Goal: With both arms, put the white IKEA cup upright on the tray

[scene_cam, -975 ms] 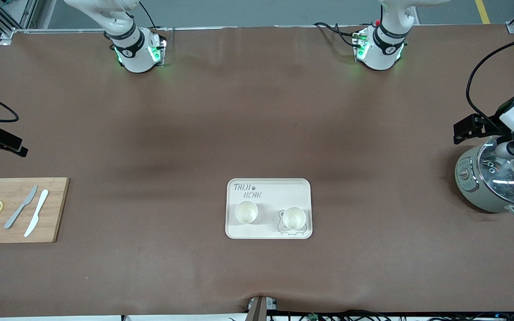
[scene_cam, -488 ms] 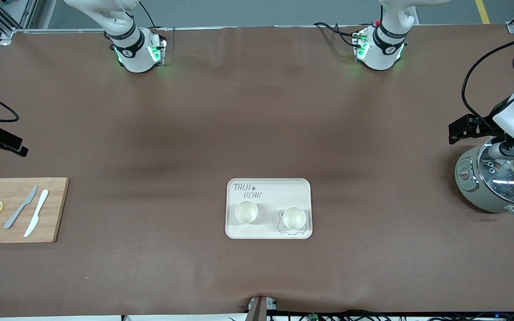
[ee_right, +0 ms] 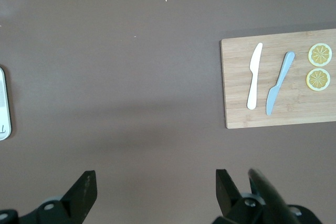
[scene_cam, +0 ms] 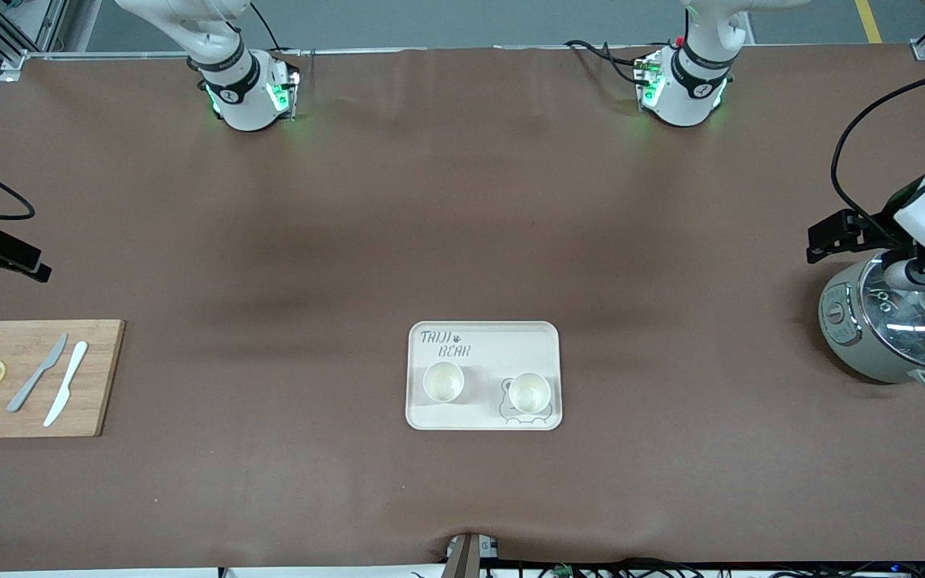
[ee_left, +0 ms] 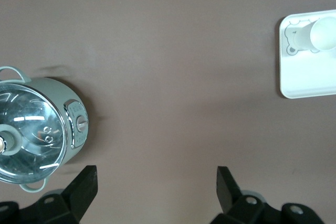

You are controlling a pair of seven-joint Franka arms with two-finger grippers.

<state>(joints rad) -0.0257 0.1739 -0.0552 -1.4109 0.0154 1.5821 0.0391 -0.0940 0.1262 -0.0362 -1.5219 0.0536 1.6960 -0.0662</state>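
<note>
The cream-white tray (scene_cam: 484,341) with "TAIJI BEAR" lettering lies in the middle of the table. Two white cups stand upright on it, one (scene_cam: 442,381) toward the right arm's end and one (scene_cam: 529,392) on the bear drawing. My left gripper (scene_cam: 828,237) hangs open and empty in the air beside a pot, far from the tray. The left wrist view shows its gripper (ee_left: 156,190) over bare table, with a corner of the tray (ee_left: 307,80) and one cup (ee_left: 323,32). My right gripper (scene_cam: 5,257) is open and empty above the table near the cutting board; the right wrist view shows it (ee_right: 152,190) over bare table.
A grey-green pot with a glass lid (scene_cam: 892,329) stands at the left arm's end of the table. A wooden cutting board (scene_cam: 33,377) with two knives and two lemon slices lies at the right arm's end. A brown mat covers the table.
My left gripper has shifted slightly beside the pot. The tray, the cups and the right arm have not moved.
</note>
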